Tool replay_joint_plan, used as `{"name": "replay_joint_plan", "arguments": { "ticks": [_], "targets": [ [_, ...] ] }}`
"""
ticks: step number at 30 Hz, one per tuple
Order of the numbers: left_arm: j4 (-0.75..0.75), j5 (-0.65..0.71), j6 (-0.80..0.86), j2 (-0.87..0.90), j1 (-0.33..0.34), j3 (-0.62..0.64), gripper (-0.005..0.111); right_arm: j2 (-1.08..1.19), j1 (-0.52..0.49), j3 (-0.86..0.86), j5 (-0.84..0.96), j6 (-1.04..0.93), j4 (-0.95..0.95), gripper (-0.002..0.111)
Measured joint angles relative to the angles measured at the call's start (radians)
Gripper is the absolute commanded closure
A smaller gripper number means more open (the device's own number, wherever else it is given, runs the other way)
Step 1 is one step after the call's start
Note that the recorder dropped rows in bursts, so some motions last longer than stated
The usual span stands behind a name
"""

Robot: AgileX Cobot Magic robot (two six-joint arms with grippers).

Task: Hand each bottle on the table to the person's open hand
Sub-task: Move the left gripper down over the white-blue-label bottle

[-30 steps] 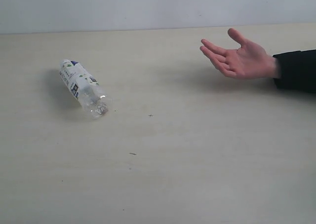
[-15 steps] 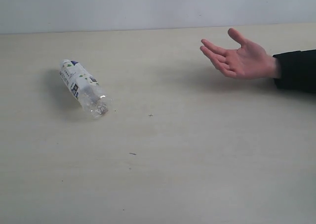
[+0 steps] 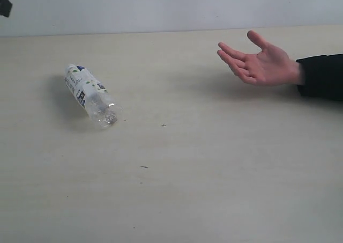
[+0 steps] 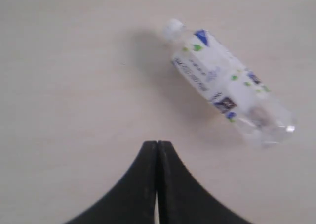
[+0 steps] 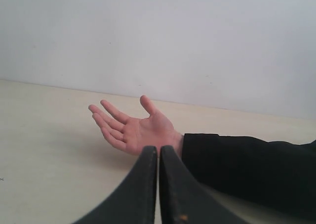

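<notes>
One bottle (image 3: pixel 90 94) is lying on its side on the left part of the counter (image 3: pixel 214 173) in the exterior view. Its clear base is pointing toward the camera and its capped end is angling away to the back left. It's wearing a white label (image 4: pixel 212 70) with dark print and little green flecks, and the white cap (image 4: pixel 173 28) is showing clearly in the left wrist view. Nothing is touching it.

The left fingers (image 4: pixel 143 184) are pressing together tip to tip, gripping nothing. They're hanging over bare counter near the bottle but apart from it.

Over on the right side, the person's open hand (image 3: pixel 260 63) is hovering palm up above the counter, digits spread and pointing left, thumb raised. A black sleeve (image 3: pixel 321 75) is covering the wrist, and the palm is carrying nothing. Bottle and hand are sitting well apart.

The right fingers (image 5: pixel 140 194) are closed flat against each other too, empty. They're pointing toward that open hand, which is showing just beyond them in front of a pale wall (image 5: pixel 197 36).

A small dark shape (image 3: pixel 4 6) is poking into the upper left corner of the exterior view, with too little showing to tell what it is.
</notes>
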Motion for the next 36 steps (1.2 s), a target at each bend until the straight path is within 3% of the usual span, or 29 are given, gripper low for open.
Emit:
{"name": "replay_joint_plan", "arguments": {
  "ticks": [4,7,17,36],
  "targets": [
    [-0.208,0.022,-0.031,0.049,0.000,0.000,0.107,0.000,0.000,0.000,0.000,0.000,0.000,0.105],
    [-0.278,0.022,-0.120,0.083,-0.016,0.000,0.107,0.000,0.000,0.000,0.000,0.000,0.000,0.105],
    [-0.281,-0.231,-0.298,0.102,-0.192,0.101,0.107,0.000,0.000,0.000,0.000,0.000,0.000,0.105],
    [-0.289,-0.262,-0.305,0.109,-0.208,0.110,0.107,0.000,0.000,0.000,0.000,0.000,0.000,0.105]
  ]
}}
